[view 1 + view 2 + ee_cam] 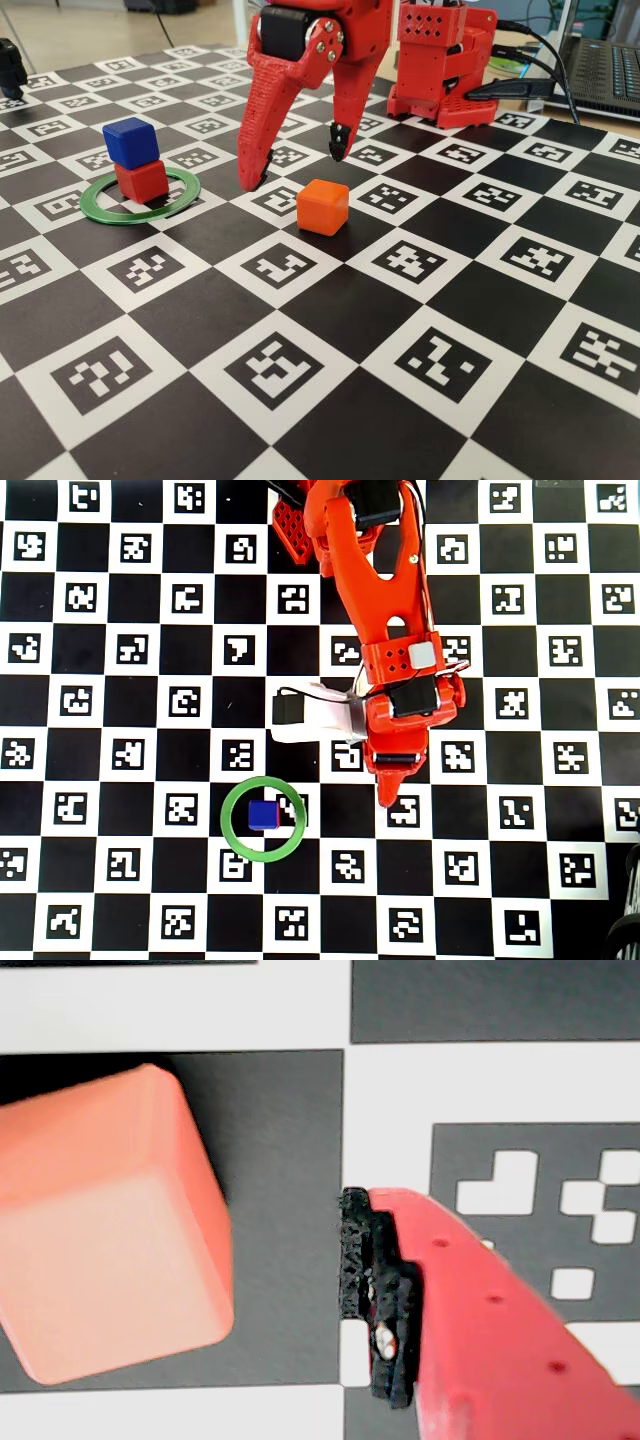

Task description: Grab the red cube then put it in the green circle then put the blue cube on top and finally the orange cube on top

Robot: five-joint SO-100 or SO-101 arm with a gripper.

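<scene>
Two cubes already stand stacked inside the green circle (140,196) — the blue cube (131,142) on the red cube (141,181). The orange cube (322,207) sits alone on the checkered board (330,390), just in front of the gripper (300,168), whose fingers hang spread wide — holding nothing.

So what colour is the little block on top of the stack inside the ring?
Dark blue: the blue cube, seen best in the fixed view.
</scene>
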